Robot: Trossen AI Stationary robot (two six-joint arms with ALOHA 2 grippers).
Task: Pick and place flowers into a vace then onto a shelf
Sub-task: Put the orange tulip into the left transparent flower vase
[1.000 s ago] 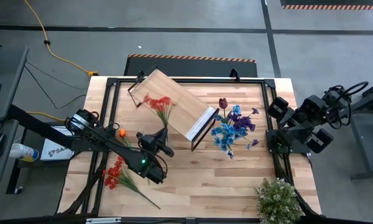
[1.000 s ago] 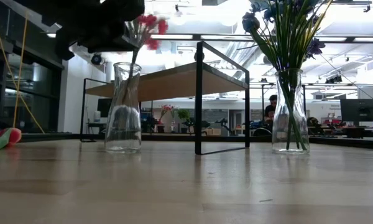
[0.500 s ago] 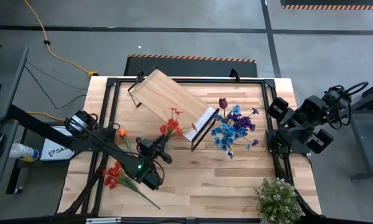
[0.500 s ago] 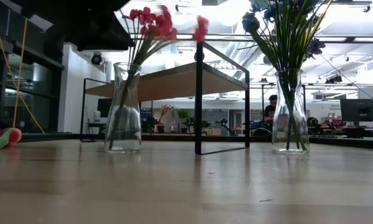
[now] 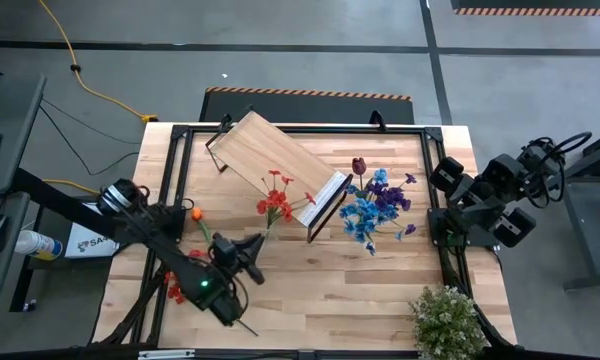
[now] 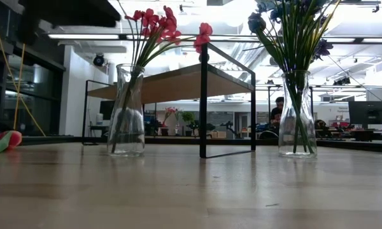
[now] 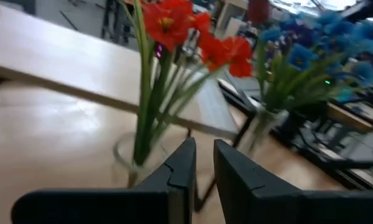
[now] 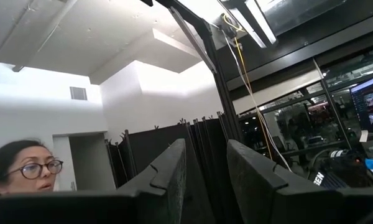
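Note:
A red spray [image 5: 275, 203] stands in a clear glass vase [image 6: 127, 117], its stems resting in the vase and its blooms [image 6: 159, 22] leaning toward the shelf [image 5: 280, 165]. A second vase [image 6: 297, 114] holds the blue and purple flowers [image 5: 377, 210] with a dark red rose [image 5: 359, 165]. More red flowers [image 5: 176, 287] and an orange tulip [image 5: 196, 213] lie on the table. My left gripper [image 7: 202, 155] is open just near-left of the red spray's vase and clear of it. My right gripper [image 8: 205, 155] is open, parked at the table's right edge.
The shelf's light-wood board on its black frame [image 6: 204, 102] stands between the two vases. A bushy pale plant [image 5: 447, 320] sits at the near right corner. A black frame [image 5: 175, 150] rims the tabletop. A person [image 8: 18, 168] shows in the room beyond.
My left gripper has drawn back from the vase toward the table's near-left, letting go of the red spray. The spray has swung from over the shelf board and now stands on its own in the vase, leaning toward the shelf.

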